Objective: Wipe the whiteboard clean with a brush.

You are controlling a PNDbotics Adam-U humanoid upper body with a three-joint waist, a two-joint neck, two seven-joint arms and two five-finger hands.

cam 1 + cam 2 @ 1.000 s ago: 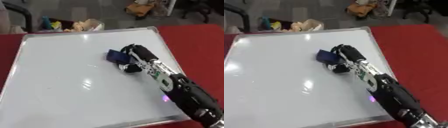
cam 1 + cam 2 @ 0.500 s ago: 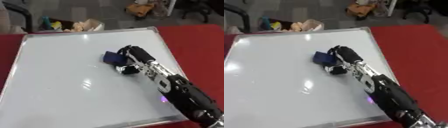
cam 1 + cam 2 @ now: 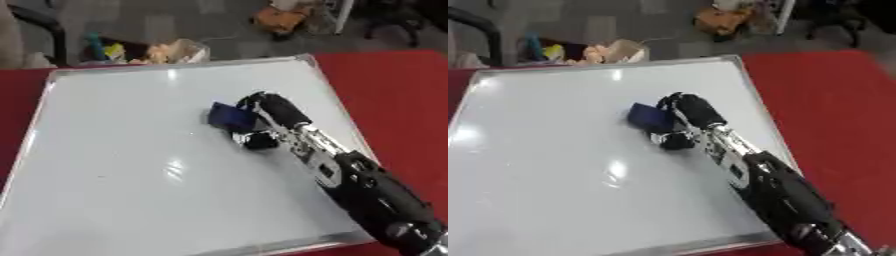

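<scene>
Fingers [image 3: 262, 107] grip brush [image 3: 229, 116] mid-whiteboard [image 3: 114, 170], nearer its right edge.

A lab or workshop: a red-covered worktop [image 3: 394, 95] carries a whiteboard [image 3: 131, 175], with grey floor [image 3: 175, 20] at twelve o'clock strewn with bags [image 3: 171, 50] and a chair leg [image 3: 39, 20]

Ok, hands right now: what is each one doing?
Right hand: shut on the blue brush, which rests on the whiteboard.
Left hand: not in view.
</scene>
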